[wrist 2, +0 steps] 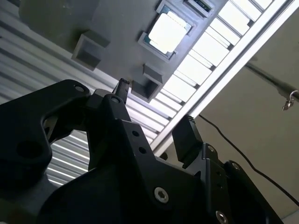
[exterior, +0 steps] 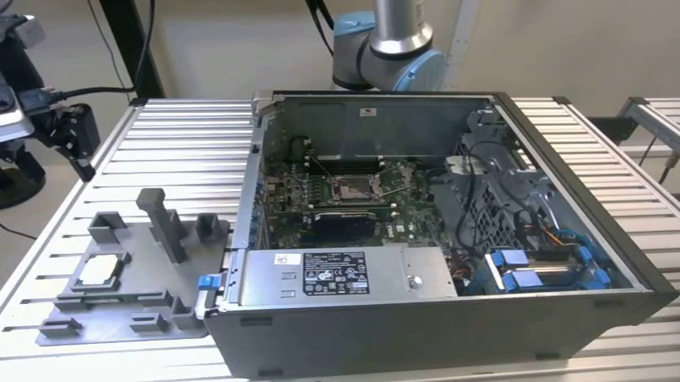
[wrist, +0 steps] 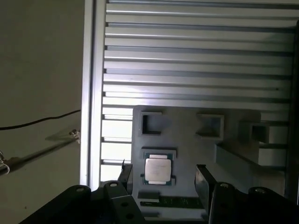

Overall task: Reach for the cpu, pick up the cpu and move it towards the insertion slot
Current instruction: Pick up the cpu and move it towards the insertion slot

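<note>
1. My gripper [wrist: 163,171] stood open in both wrist views. Its two black fingers [wrist: 203,179] were spread apart with nothing held between them.
2. The cpu [wrist: 157,169] lay flat, pale face up, in a square recess of the grey plastic tray [wrist: 187,149]. In the first wrist view I saw it through the gap between the fingers, which did not touch it.
3. In the second wrist view the chip [wrist 2: 167,31] showed bright beyond the fingertips, well clear of the gripper [wrist 2: 154,105].
4. In the exterior view the cpu [exterior: 98,270] sat in its tray [exterior: 107,322] at the lower left of the frame. The tray rested on the slatted metal counter [exterior: 181,135], just beside the open computer case [exterior: 425,334].
5. The insertion slot [exterior: 356,187] sat on the board inside the case, near the middle of the frame. It had a shiny frame around a dark centre and was well apart from the cpu.
6. The arm [exterior: 393,48] rose behind the case at the top of the frame.
</note>
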You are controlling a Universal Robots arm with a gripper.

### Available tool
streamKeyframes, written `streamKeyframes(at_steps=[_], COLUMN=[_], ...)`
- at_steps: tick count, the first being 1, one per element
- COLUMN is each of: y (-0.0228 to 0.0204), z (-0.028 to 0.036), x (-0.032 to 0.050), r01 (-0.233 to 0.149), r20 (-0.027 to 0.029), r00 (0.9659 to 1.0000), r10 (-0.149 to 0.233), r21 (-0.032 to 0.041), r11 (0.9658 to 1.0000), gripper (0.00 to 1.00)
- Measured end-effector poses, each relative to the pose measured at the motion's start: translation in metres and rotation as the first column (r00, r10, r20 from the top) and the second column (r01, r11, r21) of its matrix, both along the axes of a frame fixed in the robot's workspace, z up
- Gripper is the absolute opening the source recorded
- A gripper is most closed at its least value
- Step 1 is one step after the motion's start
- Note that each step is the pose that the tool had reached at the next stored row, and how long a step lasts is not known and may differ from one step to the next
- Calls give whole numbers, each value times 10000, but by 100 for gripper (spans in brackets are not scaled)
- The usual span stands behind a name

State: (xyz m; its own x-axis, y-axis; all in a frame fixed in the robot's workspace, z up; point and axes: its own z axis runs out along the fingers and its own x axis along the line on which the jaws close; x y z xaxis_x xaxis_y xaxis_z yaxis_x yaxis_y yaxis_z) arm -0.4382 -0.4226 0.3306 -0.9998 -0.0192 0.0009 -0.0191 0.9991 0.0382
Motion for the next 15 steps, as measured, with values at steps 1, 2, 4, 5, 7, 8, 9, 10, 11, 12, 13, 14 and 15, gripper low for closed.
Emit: streamKeyframes(at_steps=[1, 2, 4, 5, 7, 8, 9, 10, 11, 12, 13, 14, 15], y=[0, 0, 0, 0, 0, 0, 0, 0, 0, 0, 0, 0, 0], z=[-6, -12, -25, -31, -43, -50, -57, -64, -70, -76, -83, -89, -95], x=[0, 0, 0, 0, 0, 0, 0, 0, 0, 0, 0, 0, 0], r01=[0, -1, 0, 0, 0, 0, 0, 0, 0, 0, 0, 0, 0], r20=[0, -1, 0, 0, -1, 0, 0, 0, -1, 0, 0, 0, 0], r00=[10000, 10000, 10000, 10000, 10000, 10000, 10000, 10000, 10000, 10000, 10000, 10000, 10000], r10=[0, 1, 0, 0, 0, 0, 0, 0, 0, 0, 0, 0, 0], r21=[0, 0, 0, 0, -1, 0, 0, 0, 0, 0, 0, 0, 0], r11=[10000, 10000, 10000, 10000, 10000, 10000, 10000, 10000, 10000, 10000, 10000, 10000, 10000], gripper=[100, 100, 100, 100, 100, 100, 100, 100, 100, 100, 100, 100, 100])
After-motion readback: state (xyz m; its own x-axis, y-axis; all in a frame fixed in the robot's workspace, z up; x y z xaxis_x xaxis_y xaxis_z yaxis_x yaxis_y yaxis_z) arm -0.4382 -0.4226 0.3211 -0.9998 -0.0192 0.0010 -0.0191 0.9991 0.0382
